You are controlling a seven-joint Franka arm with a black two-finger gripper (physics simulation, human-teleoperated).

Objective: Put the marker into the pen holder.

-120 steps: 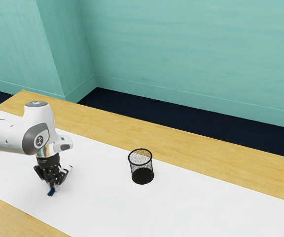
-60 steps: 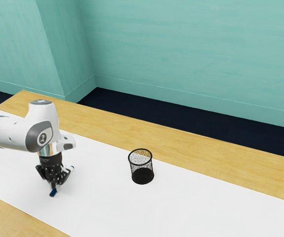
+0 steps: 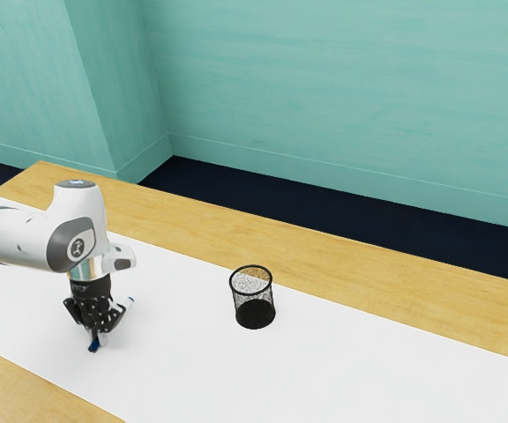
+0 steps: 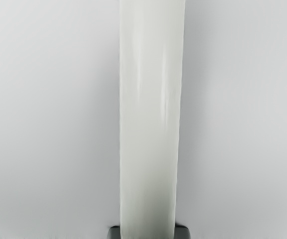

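Observation:
Down at the white mat on the exterior view's left, the gripper (image 3: pixel 99 336) is shut on the marker (image 3: pixel 93 345). The marker's dark blue end pokes out below the fingers and its thin blue tip shows on the other side; the hand hides much of its white body. In the wrist view the marker (image 4: pixel 150 109) is a wide pale bar, and dark fingertips of the gripper (image 4: pixel 148 233) touch it from both sides. The black mesh pen holder (image 3: pixel 254 315) stands upright, apart from the gripper, toward the exterior view's right.
A long white mat (image 3: pixel 369 361) runs over the wooden table (image 3: pixel 377 273), under both the marker and the pen holder. Beyond the table's far edge are dark floor and a teal wall.
My hand has shifted slightly toward the exterior view's right, then a touch lower. The marker's ends have shifted slightly the same way. The pen holder has stayed where it was.

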